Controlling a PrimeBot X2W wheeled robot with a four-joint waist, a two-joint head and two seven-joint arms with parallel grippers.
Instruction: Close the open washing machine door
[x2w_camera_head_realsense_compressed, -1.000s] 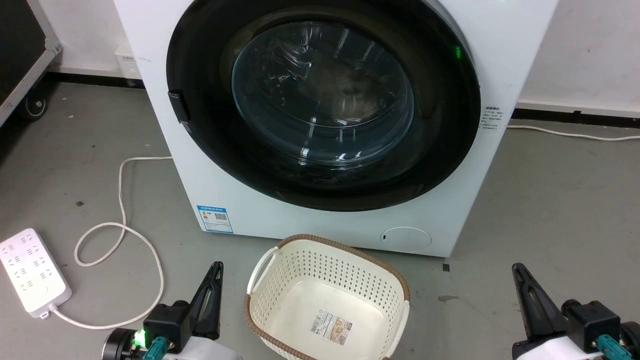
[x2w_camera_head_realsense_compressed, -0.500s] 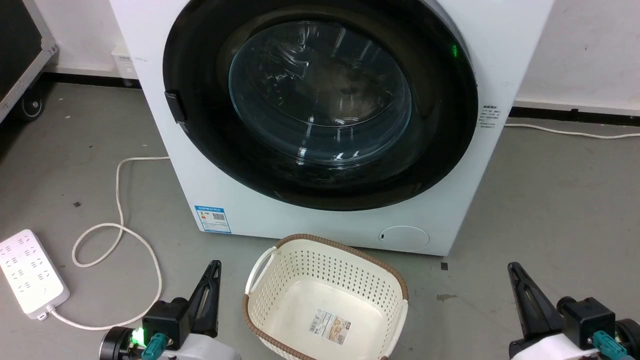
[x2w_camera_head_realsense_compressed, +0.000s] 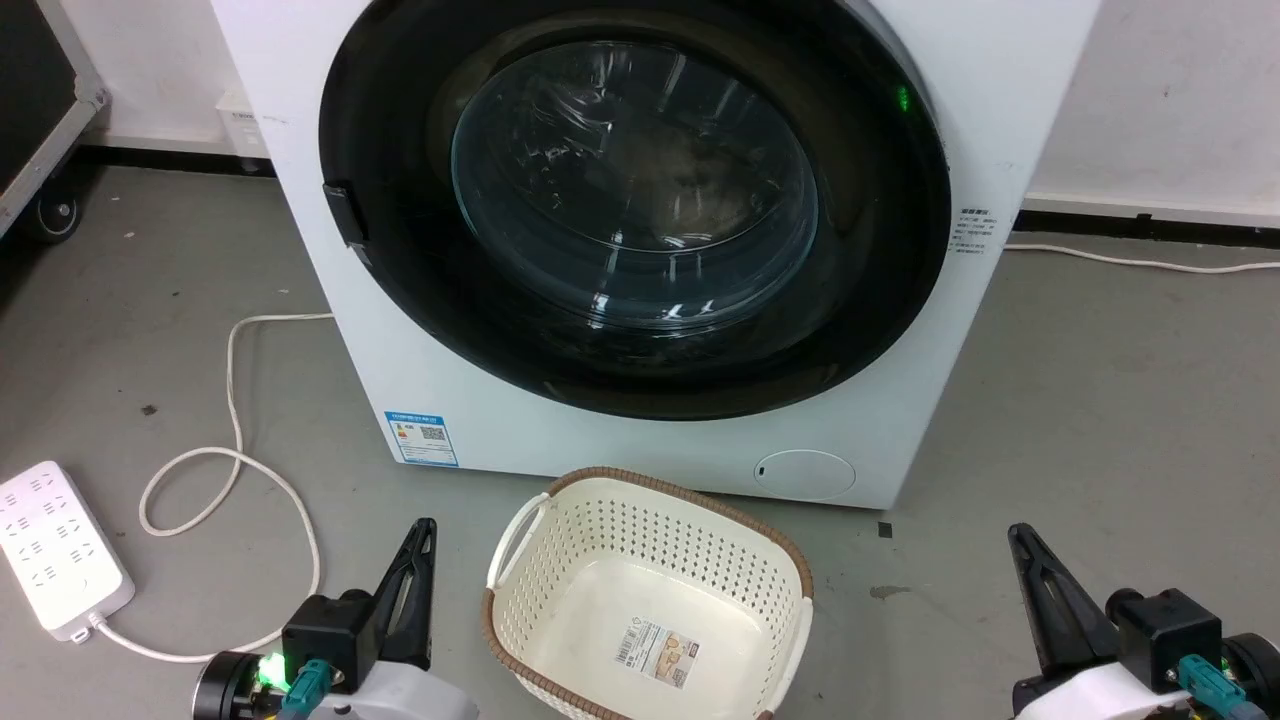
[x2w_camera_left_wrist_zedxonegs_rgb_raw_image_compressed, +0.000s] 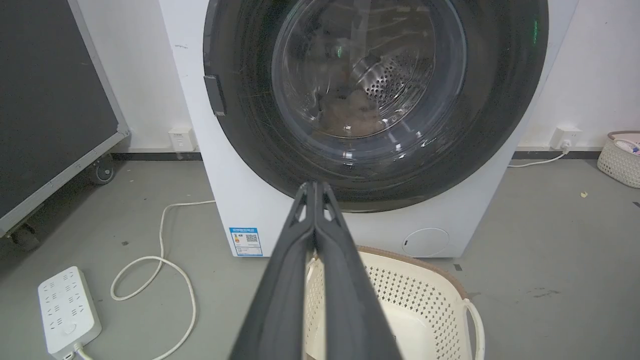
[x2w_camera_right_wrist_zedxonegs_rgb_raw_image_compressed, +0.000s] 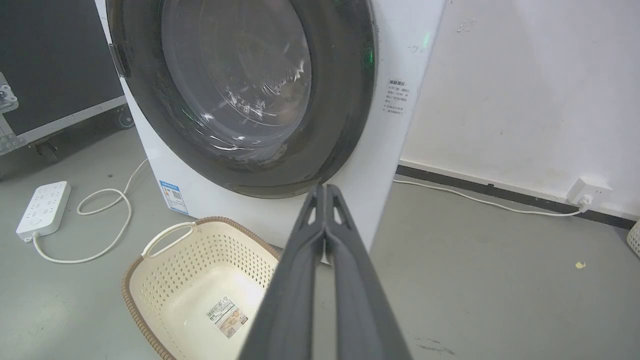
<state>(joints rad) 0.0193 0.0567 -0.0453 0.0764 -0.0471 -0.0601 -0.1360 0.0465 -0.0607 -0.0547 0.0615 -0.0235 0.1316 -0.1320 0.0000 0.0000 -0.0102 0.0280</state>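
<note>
Head view: the whole picture has slid a little to the left, so the camera has moved.
Washing machine door (x2w_camera_head_realsense_compressed: 634, 190): slightly further left in frame, with the basket (x2w_camera_head_realsense_compressed: 650, 480).
Left tool (x2w_camera_head_realsense_compressed: 427, 525), right tool (x2w_camera_head_realsense_compressed: 1013, 530): tips likewise a touch left.

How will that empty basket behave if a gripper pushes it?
The basket is empty with perforated walls: probably light, likely to slide on the smooth floor rather than tip. Walls may flex if pinched.
</note>
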